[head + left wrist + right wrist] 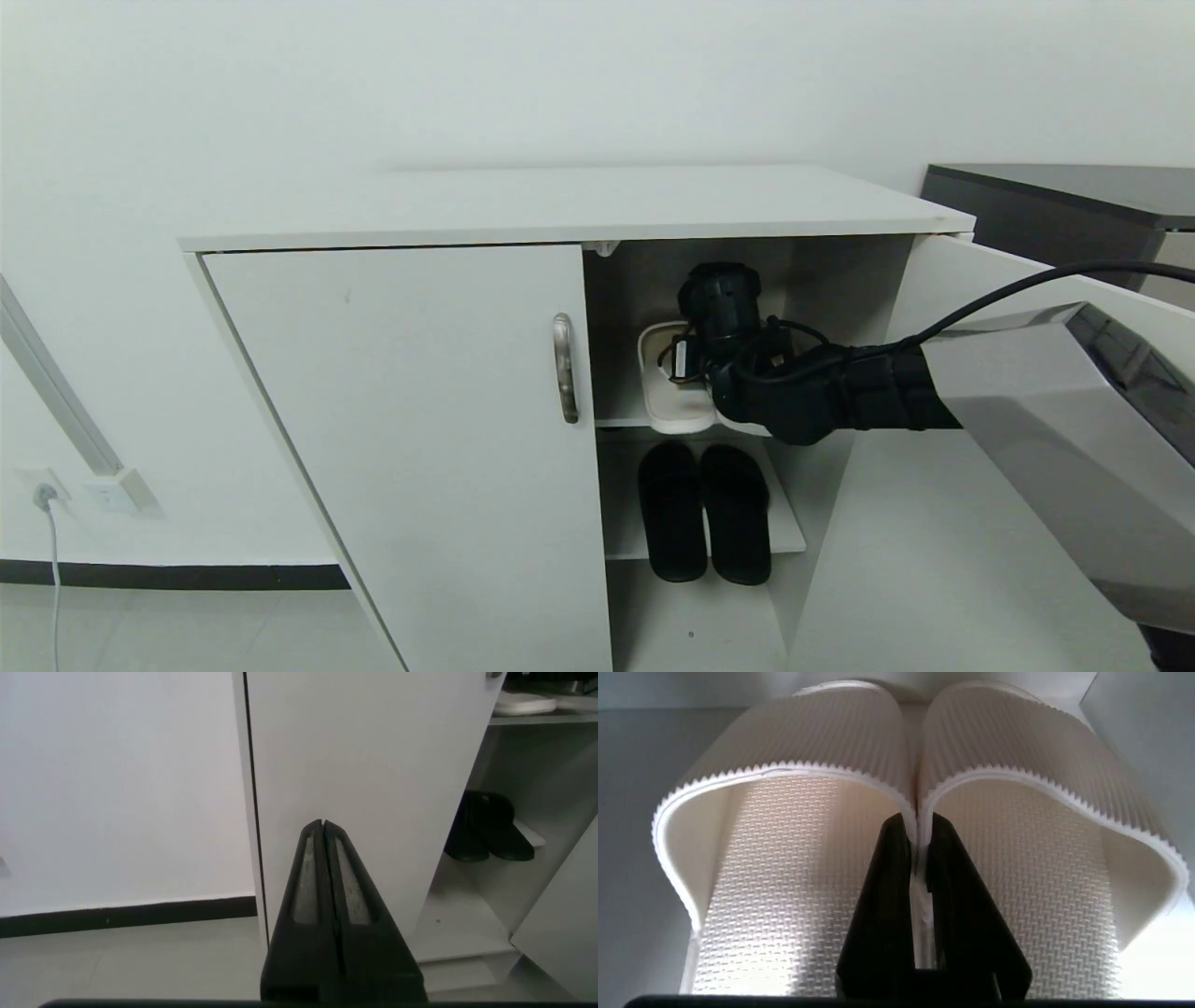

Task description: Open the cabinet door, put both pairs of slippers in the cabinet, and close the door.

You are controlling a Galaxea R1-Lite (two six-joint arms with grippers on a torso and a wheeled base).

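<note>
We note the right gripper (918,823) clamped on the touching inner edges of both white slippers (785,905) (so the pair moves as one) at the upper shelf (616,422).

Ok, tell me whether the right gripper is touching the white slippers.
Touching. The right wrist view shows the right gripper clamped on the adjoining inner edges of the white slippers, which are pinched between its two black fingers.
</note>
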